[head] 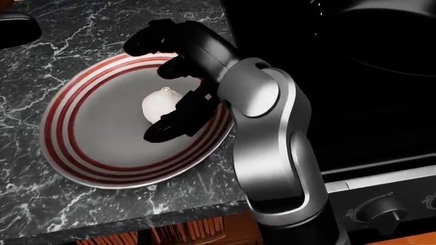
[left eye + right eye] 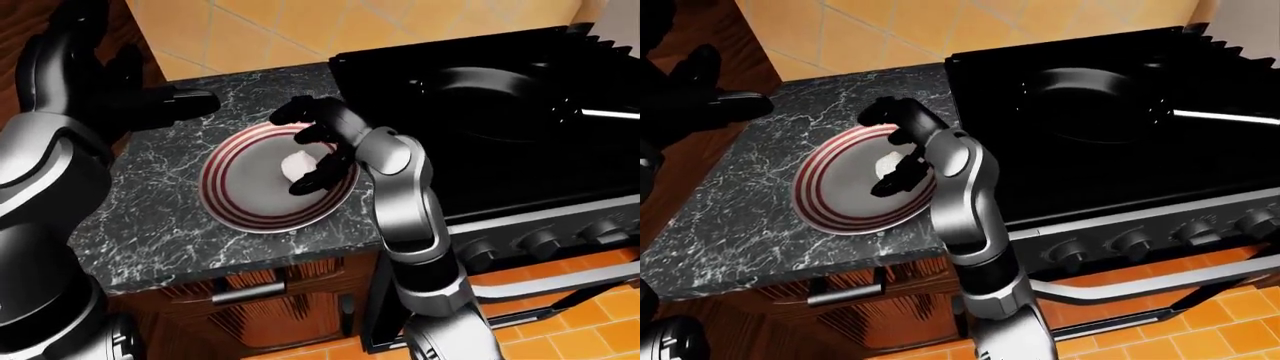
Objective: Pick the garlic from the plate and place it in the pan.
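Observation:
A white garlic bulb point(image 1: 160, 104) lies near the middle of a grey plate with red rings point(image 1: 82, 148) on the dark marble counter. My right hand point(image 1: 154, 88) hangs over the plate's right side with its fingers point(image 1: 167, 127) open and curled about the garlic, one above it and one below; they do not close on it. The black pan point(image 2: 490, 94) sits on the stove at the upper right of the left-eye view, empty, with its handle point(image 2: 605, 112) pointing right. My left hand point(image 2: 175, 105) is open and empty above the counter, up and left of the plate.
The black stove point(image 2: 560, 165) adjoins the counter point(image 2: 170, 225) just right of the plate, with knobs point(image 2: 540, 241) along its lower face. A tiled wall point(image 2: 250, 30) stands behind. A wooden cabinet with a drawer handle point(image 2: 248, 291) is under the counter.

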